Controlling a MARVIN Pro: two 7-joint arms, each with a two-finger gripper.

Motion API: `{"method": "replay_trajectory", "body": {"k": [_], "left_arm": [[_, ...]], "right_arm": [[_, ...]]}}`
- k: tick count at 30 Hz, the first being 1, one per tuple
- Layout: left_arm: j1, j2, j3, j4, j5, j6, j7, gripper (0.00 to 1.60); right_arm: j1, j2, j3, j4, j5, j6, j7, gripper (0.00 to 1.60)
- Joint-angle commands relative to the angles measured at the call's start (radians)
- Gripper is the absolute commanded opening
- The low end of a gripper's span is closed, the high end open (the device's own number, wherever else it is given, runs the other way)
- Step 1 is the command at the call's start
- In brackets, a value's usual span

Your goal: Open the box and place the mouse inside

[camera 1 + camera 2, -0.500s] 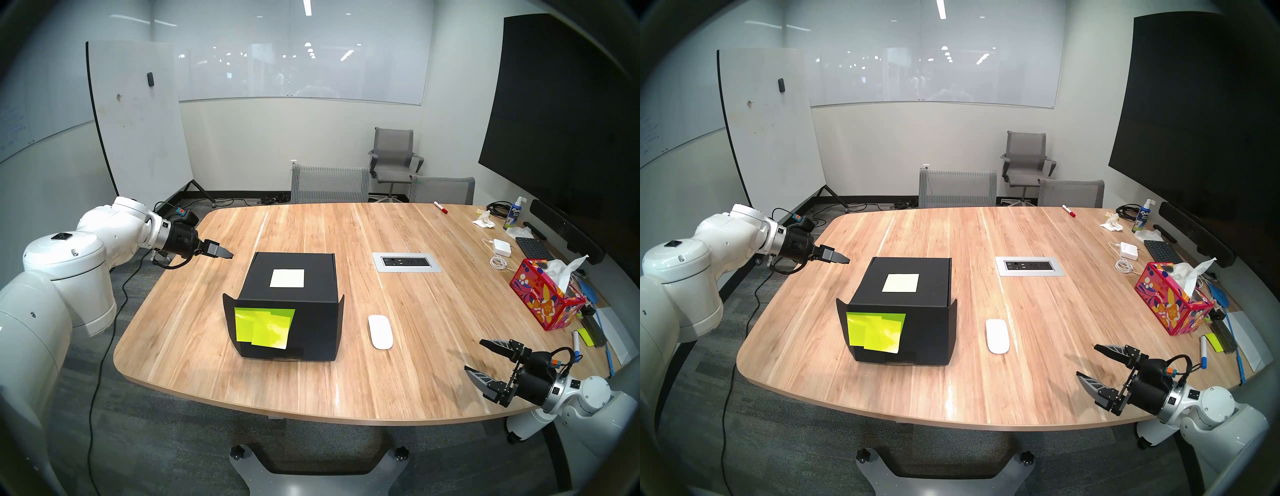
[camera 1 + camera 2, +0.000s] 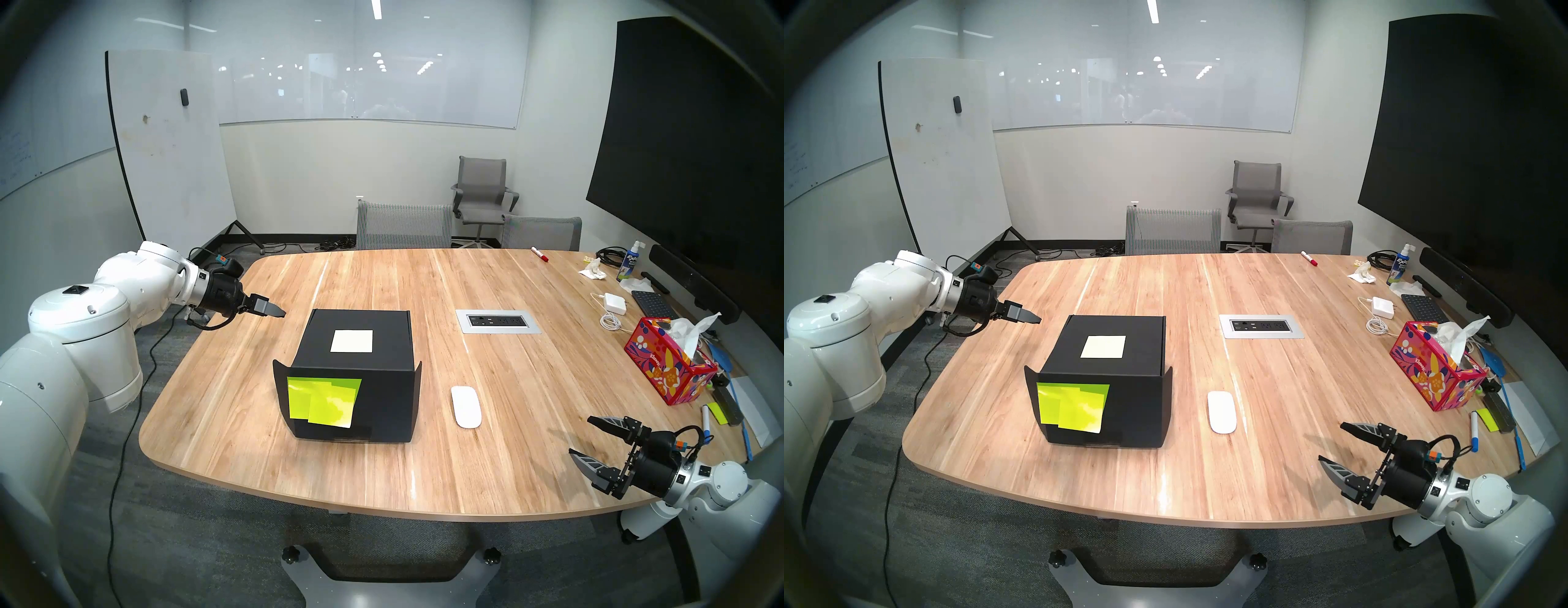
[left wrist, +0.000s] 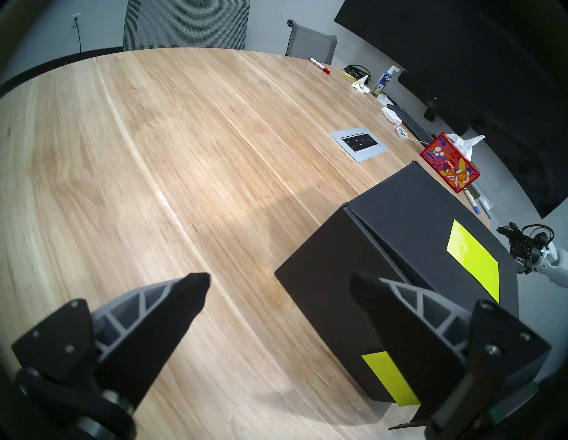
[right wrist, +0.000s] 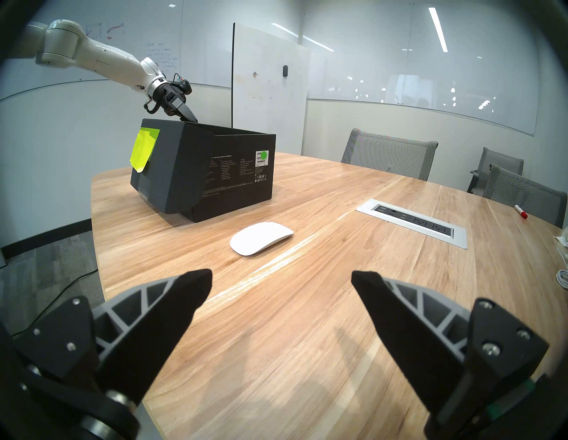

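The black cardboard box (image 2: 354, 373) is seen closed at the centre of the frame on the table (image 2: 488, 458), its front flap hanging down with yellow-green sticky notes (image 2: 322, 401). The white mouse (image 2: 466, 406) lies just right of it. Both the left gripper (image 3: 279, 282) and the right gripper (image 4: 281, 279) are spread wide and empty. The lid is judged light and stiff, best taken at its front edge; the mouse is judged smooth and slippery, best pinched across its narrow sides.
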Motion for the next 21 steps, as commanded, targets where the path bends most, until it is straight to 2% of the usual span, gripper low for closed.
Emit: {"method": "replay_trajectory", "body": {"k": [1, 21], "left_arm": [[-0.019, 0.001, -0.003, -0.002, -0.002, 0.0, 0.001, 1.6], [-0.019, 0.001, -0.003, -0.002, -0.001, 0.0, 0.001, 1.6]], "right_arm": [[0.0, 0.0, 0.003, -0.002, 0.001, 0.0, 0.0, 1.6], [0.0, 0.0, 0.003, -0.002, 0.001, 0.0, 0.0, 1.6]]}}
